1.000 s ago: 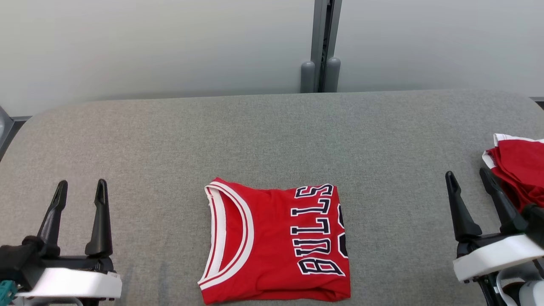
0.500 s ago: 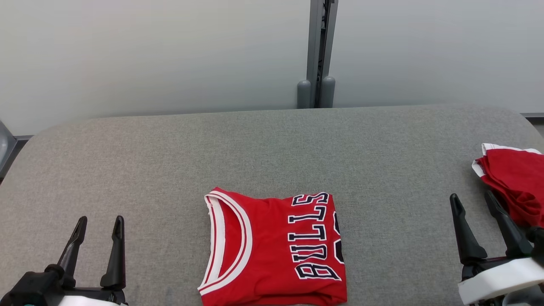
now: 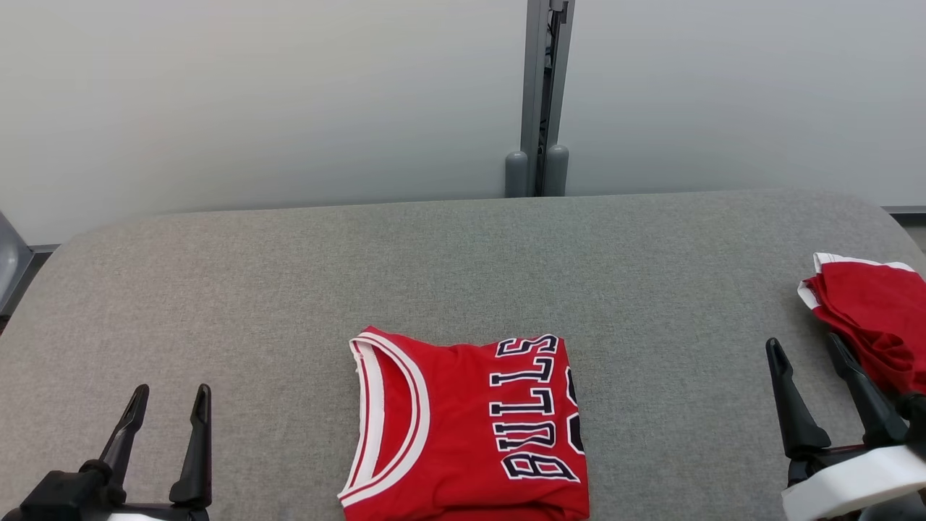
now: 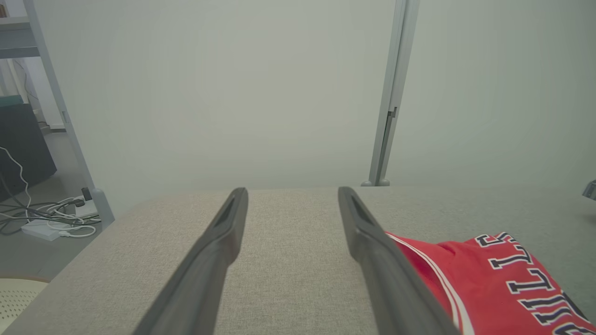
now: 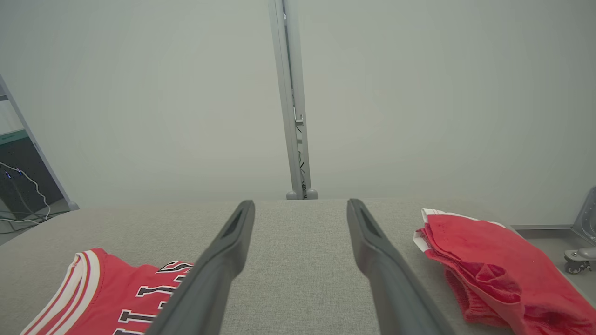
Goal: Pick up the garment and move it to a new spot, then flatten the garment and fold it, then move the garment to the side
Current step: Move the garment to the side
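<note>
Garment (image 3: 463,434), one, lies folded; one red cloth (image 3: 875,318) (crumpled) apart.

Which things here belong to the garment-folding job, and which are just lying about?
Job in hand: folded red jersey; left gripper, open; right gripper, open.
Lying about: crumpled red clothes at table's right edge; wall post; floor cables.

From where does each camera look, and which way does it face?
Head view: above, facing forward and down at the table and folded jersey; left gripper lower left, right gripper lower right.
Left wrist view: low over the table, facing the wall; own fingers; jersey right.
Right wrist view: likewise; own fingers; jersey left, crumpled garment right.
Both wrist views share jersey and post.
</note>
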{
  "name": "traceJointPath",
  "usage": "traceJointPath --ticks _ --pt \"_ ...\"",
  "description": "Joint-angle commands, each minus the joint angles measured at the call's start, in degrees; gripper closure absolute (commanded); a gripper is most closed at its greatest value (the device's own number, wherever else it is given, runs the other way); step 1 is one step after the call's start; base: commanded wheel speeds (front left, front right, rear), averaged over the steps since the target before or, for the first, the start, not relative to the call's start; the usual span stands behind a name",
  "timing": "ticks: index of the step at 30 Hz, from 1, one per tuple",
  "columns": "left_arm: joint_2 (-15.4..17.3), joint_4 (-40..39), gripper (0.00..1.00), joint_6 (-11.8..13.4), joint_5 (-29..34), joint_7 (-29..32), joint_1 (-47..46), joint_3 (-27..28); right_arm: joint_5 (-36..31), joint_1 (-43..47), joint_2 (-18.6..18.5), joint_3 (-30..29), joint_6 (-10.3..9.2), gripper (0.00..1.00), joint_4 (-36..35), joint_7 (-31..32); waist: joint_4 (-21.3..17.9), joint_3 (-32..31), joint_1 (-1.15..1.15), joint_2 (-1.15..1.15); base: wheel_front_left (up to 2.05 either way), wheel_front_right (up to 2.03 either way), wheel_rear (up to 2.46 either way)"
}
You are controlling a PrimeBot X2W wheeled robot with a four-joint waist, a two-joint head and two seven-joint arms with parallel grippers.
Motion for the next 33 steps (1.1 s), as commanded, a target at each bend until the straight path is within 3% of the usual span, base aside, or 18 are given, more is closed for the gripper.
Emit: traceJointPath --ticks 1,27,33 --pt "0.29 0.04 0.0 0.32 -0.21 0.14 0.46 0.16 -0.15 0.76 -0.02 -0.26 0.01 0.0 -0.29 0.05 -0.01 -0.03 0.0 0.0 0.0 0.0 0.0" --pt "1.23 0.75 0.0 0.98 -0.98 2.08 -0.95 -0.77 -0.73 0.46 0.04 -0.95 0.02 0.0 -0.28 0.49 -0.18 0.21 0.0 0.0 0.0 0.0 0.0" --pt "1.05 0.67 0.0 0.47 -0.87 2.17 -3.51 -1.24 -0.76 -1.12 0.1 0.29 0.01 0.0 1.28 1.03 1.73 1.95 0.0 0.0 0.0 0.0 0.0"
